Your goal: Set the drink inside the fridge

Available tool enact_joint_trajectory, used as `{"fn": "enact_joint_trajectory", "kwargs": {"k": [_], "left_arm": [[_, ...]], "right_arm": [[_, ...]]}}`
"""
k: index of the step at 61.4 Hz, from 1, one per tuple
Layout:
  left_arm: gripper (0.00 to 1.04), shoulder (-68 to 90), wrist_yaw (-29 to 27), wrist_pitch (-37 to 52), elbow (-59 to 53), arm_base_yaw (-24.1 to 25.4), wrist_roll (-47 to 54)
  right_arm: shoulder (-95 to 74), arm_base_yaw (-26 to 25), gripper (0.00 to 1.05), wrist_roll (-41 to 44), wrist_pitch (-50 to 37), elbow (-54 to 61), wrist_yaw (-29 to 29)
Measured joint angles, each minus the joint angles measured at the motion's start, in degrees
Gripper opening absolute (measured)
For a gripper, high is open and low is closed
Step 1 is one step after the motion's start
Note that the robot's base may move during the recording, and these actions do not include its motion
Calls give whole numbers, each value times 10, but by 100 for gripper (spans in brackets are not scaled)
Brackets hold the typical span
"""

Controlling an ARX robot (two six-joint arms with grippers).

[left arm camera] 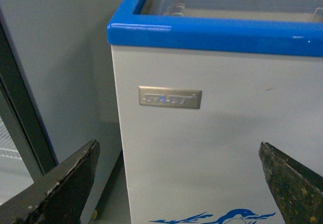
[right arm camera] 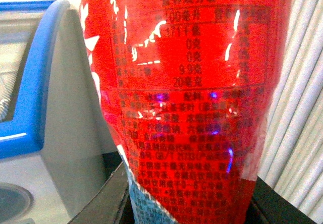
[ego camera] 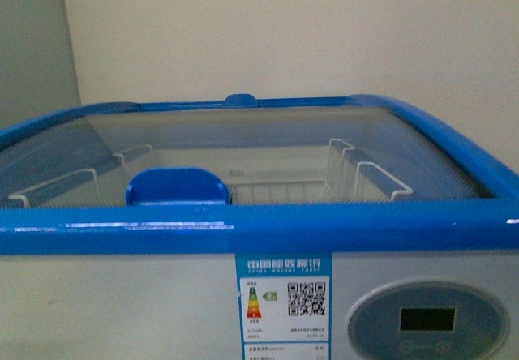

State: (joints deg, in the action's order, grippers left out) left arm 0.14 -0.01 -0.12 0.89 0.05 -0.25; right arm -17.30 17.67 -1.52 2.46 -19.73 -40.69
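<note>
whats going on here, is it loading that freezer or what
The right gripper is shut on the drink, a bottle with a red label, held close by a corner of the fridge. The left gripper is open and empty, facing the fridge's white front. The glass lid looks closed over the wire baskets, so the drink is not yet inside.
</note>
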Motion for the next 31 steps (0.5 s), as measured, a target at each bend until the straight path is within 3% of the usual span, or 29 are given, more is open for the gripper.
{"fn": "enact_joint_trajectory", "kwargs": {"k": [31], "left_arm": [[97,0,0,0,0,0,0]], "right_arm": [[0,0,37,0,0,0,0]]}}
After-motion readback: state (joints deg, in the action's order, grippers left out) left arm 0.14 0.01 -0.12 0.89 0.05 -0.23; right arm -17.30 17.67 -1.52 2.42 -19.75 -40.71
